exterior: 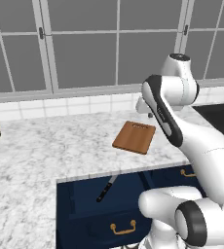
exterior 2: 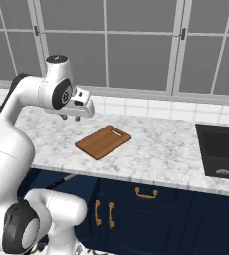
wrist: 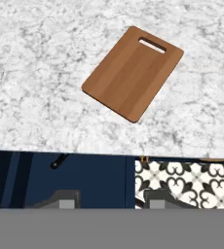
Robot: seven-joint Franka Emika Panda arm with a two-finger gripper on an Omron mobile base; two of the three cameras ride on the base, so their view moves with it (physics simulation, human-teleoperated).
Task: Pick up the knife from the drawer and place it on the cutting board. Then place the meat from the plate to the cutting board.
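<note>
Fingertips (wrist: 65, 199) of the gripper (wrist: 106, 200) rise as two small dark stubs at the bottom of the hand view, a clear gap between them and nothing in it, so the jaws stand apart and empty. In the right base view the gripper (exterior 2: 70, 117) hangs under the white hand in the upper left of the frame, above the marble counter (exterior 2: 161, 149) and touching nothing; in the left base view it peeks out at (exterior: 149, 115), right of centre, mostly hidden behind the arm. Just beyond it lies the cutting board (wrist: 132, 73), reddish-brown and flat on the counter, in the upper middle of the hand view with its slot handle toward the upper right; it sits at centre in the left base view (exterior: 134, 136) and left of centre in the right base view (exterior 2: 103, 141), bare on top. Below the counter edge the navy drawer (exterior: 99, 204) stands pulled open in the lower middle of the left base view, a small brass handle on its front. The knife (exterior: 106, 188) lies inside it at a slant, black handle toward the lower left, pale blade toward the upper right; the hand view catches just its dark handle end (wrist: 59, 161) at lower left. A sink (exterior 2: 221, 149) is set into the counter at the right edge of the right base view. Patterned floor tiles (wrist: 187, 180) show at lower right in the hand view.
</note>
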